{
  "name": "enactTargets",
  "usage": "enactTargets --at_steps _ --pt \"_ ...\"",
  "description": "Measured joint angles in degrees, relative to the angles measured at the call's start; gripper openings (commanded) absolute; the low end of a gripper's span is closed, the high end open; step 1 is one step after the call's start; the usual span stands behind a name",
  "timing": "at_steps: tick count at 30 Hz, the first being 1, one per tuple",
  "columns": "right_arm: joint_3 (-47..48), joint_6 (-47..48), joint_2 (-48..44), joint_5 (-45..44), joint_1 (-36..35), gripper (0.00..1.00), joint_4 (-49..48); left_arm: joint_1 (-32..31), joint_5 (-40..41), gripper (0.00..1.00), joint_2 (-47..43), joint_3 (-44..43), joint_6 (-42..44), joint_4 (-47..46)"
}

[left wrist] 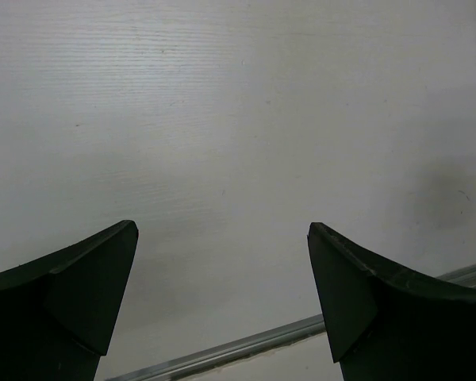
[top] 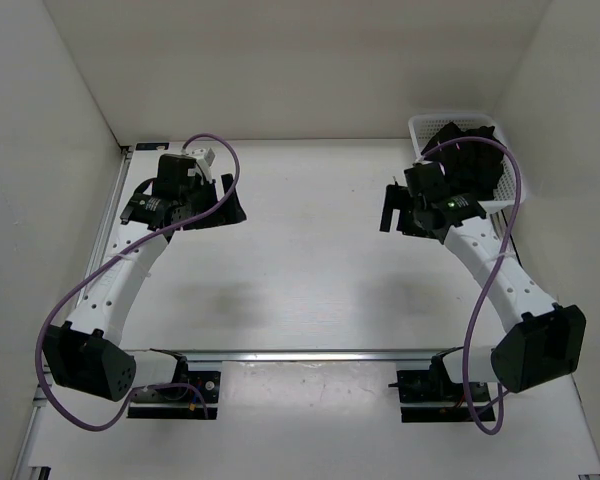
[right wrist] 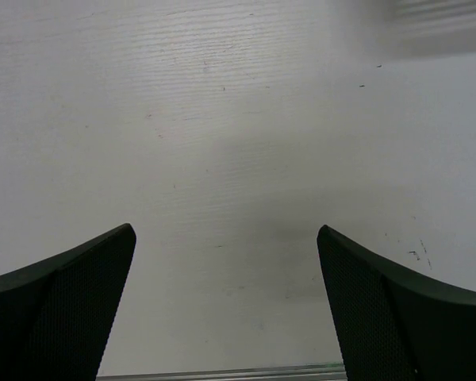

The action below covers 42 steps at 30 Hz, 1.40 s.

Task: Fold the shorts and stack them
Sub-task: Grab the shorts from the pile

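The black shorts (top: 467, 150) lie bunched in the white basket (top: 420, 126) at the back right, partly hidden by my right arm and its purple cable. My right gripper (top: 398, 214) hovers open and empty over bare table just left of the basket; its wrist view shows only table between the fingers (right wrist: 226, 230). My left gripper (top: 185, 212) is open and empty over the back left of the table; its wrist view also shows only table between the fingers (left wrist: 222, 230). No shorts show in either wrist view.
White walls close in the table at the back and on both sides. An aluminium rail (top: 310, 354) runs across the near edge by the arm bases and shows in the left wrist view (left wrist: 246, 345). A perforated strip (top: 110, 215) runs along the left edge.
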State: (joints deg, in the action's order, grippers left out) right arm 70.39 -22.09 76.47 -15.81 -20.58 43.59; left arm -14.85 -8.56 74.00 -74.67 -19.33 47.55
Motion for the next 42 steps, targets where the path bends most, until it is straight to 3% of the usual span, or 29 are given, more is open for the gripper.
enactTargets --at_steps 11,16,25,35,37,40,42 --pt "0.00 -1.44 -2.29 -2.23 0.50 1.00 0.00 0.00 0.42 1.00 0.04 0.00 -0.20 0.02" --pt "5.11 -1.92 2.12 -1.49 8.85 0.98 1.66 0.00 0.35 1.00 0.04 0.00 -0.20 0.04" --pt "38.40 -4.46 30.71 3.54 25.57 1.00 1.29 0.00 0.55 1.00 2.89 -1.62 -0.20 0.61" --pt "65.31 -6.88 64.98 6.88 30.73 0.99 1.25 0.00 1.95 1.00 13.07 -8.20 0.94 1.68" --pt "65.90 -7.37 68.06 7.65 30.88 0.93 0.76 0.00 2.21 1.00 14.69 -8.68 1.09 1.88" --pt "65.88 -7.89 70.18 9.05 30.91 0.66 -0.72 0.00 2.54 1.00 16.68 -9.86 1.27 2.60" --pt "65.85 -8.26 70.18 10.45 30.95 0.12 -2.21 0.00 2.75 1.00 17.94 -11.04 1.31 2.69"
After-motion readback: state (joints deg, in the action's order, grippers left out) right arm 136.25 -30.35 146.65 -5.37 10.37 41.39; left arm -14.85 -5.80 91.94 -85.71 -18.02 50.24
